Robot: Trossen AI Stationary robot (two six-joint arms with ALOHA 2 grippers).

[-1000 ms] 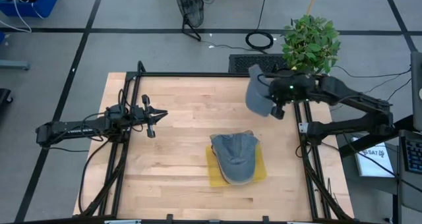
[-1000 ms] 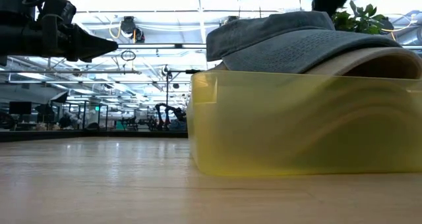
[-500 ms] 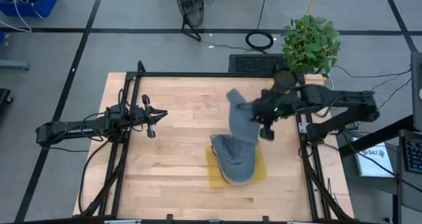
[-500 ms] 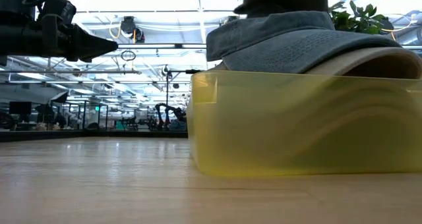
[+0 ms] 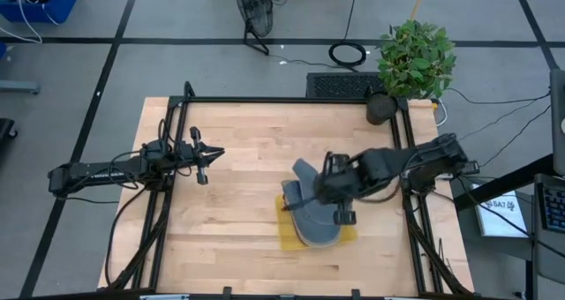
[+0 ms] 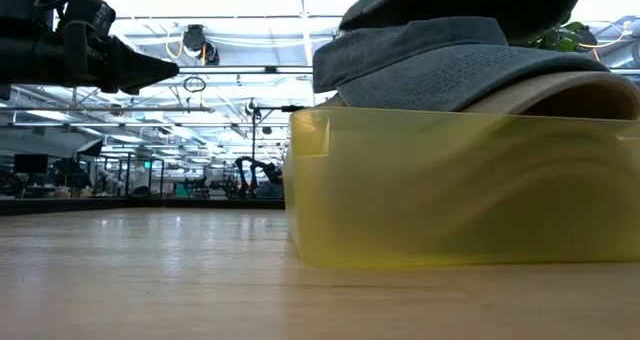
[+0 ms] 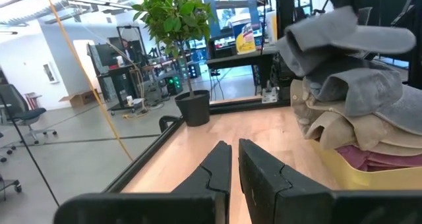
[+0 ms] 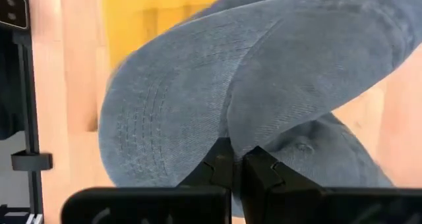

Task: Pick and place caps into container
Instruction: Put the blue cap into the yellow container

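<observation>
Right gripper (image 5: 328,187) pinches a grey-blue cap (image 5: 305,177) above the stacked caps (image 5: 320,219) in the yellow tray (image 5: 287,234); left gripper (image 5: 212,155), jaws apparently pressed together, waits well apart; potted plant (image 5: 413,60) stands at the table's corner.

A light wooden table top (image 5: 238,159) edged by a black metal frame (image 5: 265,101) carried the scene. A yellow plastic tray (image 5: 287,232) sat directly on it, right of centre toward the near edge, and a black plant pot (image 5: 380,108) stood at its far right corner.
</observation>
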